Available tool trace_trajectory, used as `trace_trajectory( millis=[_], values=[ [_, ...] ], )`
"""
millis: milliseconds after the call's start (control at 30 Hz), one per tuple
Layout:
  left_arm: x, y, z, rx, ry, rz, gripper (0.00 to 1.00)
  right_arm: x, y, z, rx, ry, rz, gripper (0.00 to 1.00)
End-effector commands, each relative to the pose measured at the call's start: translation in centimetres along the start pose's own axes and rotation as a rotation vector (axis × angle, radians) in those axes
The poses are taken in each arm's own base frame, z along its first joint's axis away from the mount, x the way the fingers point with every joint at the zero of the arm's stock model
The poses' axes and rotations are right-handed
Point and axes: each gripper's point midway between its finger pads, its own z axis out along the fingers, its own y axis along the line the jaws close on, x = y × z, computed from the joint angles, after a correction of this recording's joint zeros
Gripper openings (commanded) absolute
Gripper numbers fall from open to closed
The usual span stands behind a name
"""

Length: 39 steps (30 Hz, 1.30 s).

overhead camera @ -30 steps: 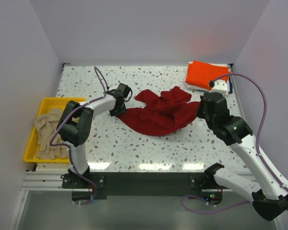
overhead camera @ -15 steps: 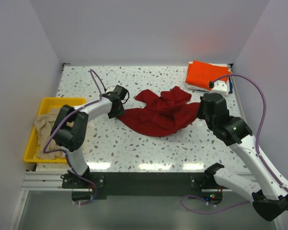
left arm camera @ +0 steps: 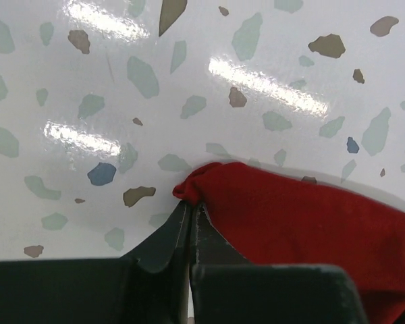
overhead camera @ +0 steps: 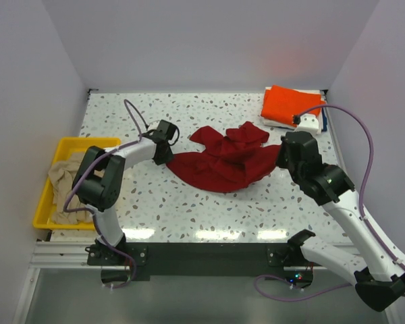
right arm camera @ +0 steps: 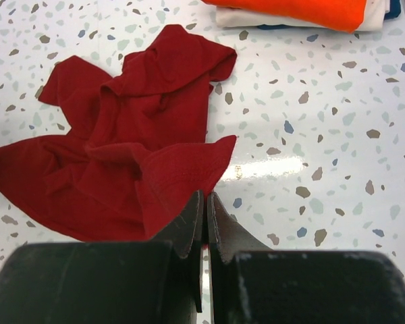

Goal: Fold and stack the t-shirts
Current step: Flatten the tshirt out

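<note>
The left gripper [left arm camera: 190, 206] is shown pressed together on a bunched corner of the dark red t-shirt [left arm camera: 290, 223], low against the speckled tabletop [left arm camera: 189, 81]. The right gripper [right arm camera: 204, 197] is likewise pressed together, and an edge of the same shirt appears to be pinched at its tips on the opposite side. The shirt lies crumpled at the middle of the tabletop, between the two arms. It is judged light, limp and easily creased, best taken by corners or hem and drawn taut, since so thin a pinch could slip. A bright orange t-shirt [overhead camera: 290, 104] is folded at the far right corner; the paler layers beneath it cannot be identified. A beige t-shirt [overhead camera: 67, 185] is heaped in a yellow tray [overhead camera: 77, 142] at the left. How much cloth lies between either gripper's fingers is hidden, and the red shirt's sleeves and neck cannot be made out among the folds.
</note>
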Motion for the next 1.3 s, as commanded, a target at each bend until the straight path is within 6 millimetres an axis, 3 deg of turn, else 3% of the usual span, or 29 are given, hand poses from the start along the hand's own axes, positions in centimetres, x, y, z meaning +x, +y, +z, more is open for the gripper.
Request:
trace_trajectory(
  millis=[0,67,133,167,300,367,400,467,500,567,600,733,767,833,867,967,1067,1100,1233,1267],
  values=[
    [-3.1,-0.1,-1.9,0.053,-0.072,-0.059,0.00,-0.9,0.5,-0.1,-0.020,-0.025,0.030,0.00],
    [-5.1,0.5,-3.3,0.065,-0.111,-0.091,0.00,-1.2,0.7,0.1,-0.019,-0.031,0.030,0.00],
    [-8.2,1.1,-6.8,0.119,-0.191,-0.131,0.00,-2.1,1.2,0.1,-0.026,-0.038,0.036,0.00],
    [-8.1,1.2,-6.8,0.117,-0.189,-0.131,0.00,-1.9,1.2,0.3,-0.023,-0.029,0.030,0.00],
    [-11.0,2.4,-12.6,0.190,-0.302,-0.174,0.00,-3.9,2.3,-0.2,-0.057,-0.057,0.059,0.00],
    [-11.7,3.1,-14.5,0.210,-0.340,-0.188,0.00,-4.5,3.1,-0.5,-0.089,-0.048,0.068,0.00],
    [-12.5,3.4,-16.5,0.239,-0.379,-0.204,0.00,-5.6,3.4,-1.1,-0.107,-0.066,0.082,0.00],
    [-13.2,4.2,-18.5,0.253,-0.404,-0.221,0.00,-6.6,3.8,-1.8,-0.135,-0.080,0.111,0.00],
    [-14.4,4.3,-21.3,0.292,-0.458,-0.239,0.00,-7.9,4.0,-2.6,-0.150,-0.105,0.134,0.00],
    [-15.4,4.8,-24.4,0.321,-0.510,-0.254,0.00,-9.1,3.8,-3.7,-0.159,-0.132,0.165,0.00],
    [-16.7,5.1,-28.0,0.368,-0.581,-0.278,0.00,-10.7,3.5,-5.0,-0.162,-0.175,0.191,0.00],
    [-18.8,6.4,-36.7,0.473,-0.723,-0.323,0.00,-14.6,1.7,-9.3,-0.174,-0.291,0.261,0.00],
    [-19.4,6.8,-39.7,0.505,-0.767,-0.335,0.00,-15.9,1.2,-10.7,-0.189,-0.332,0.281,0.00],
    [-20.0,7.6,-43.0,0.538,-0.822,-0.352,0.00,-17.4,0.0,-13.1,-0.202,-0.400,0.308,0.00],
    [-20.4,8.0,-45.6,0.571,-0.860,-0.363,0.00,-18.5,-0.6,-14.7,-0.215,-0.445,0.327,0.00],
    [-21.0,8.7,-49.9,0.631,-0.933,-0.384,0.00,-20.6,-2.2,-17.8,-0.230,-0.546,0.357,0.00],
    [-21.8,8.5,-51.5,0.664,-0.964,-0.394,0.00,-22.3,-2.7,-19.3,-0.240,-0.607,0.360,0.00],
    [-22.2,8.1,-51.1,0.661,-0.959,-0.394,0.00,-22.9,-2.4,-19.4,-0.244,-0.625,0.355,0.00],
    [-23.5,6.6,-48.7,0.640,-0.939,-0.389,0.00,-24.5,-0.3,-16.9,-0.239,-0.647,0.319,0.00],
    [-24.2,5.8,-47.4,0.633,-0.932,-0.388,0.00,-24.2,1.0,-14.3,-0.212,-0.615,0.289,0.00]
  ],
)
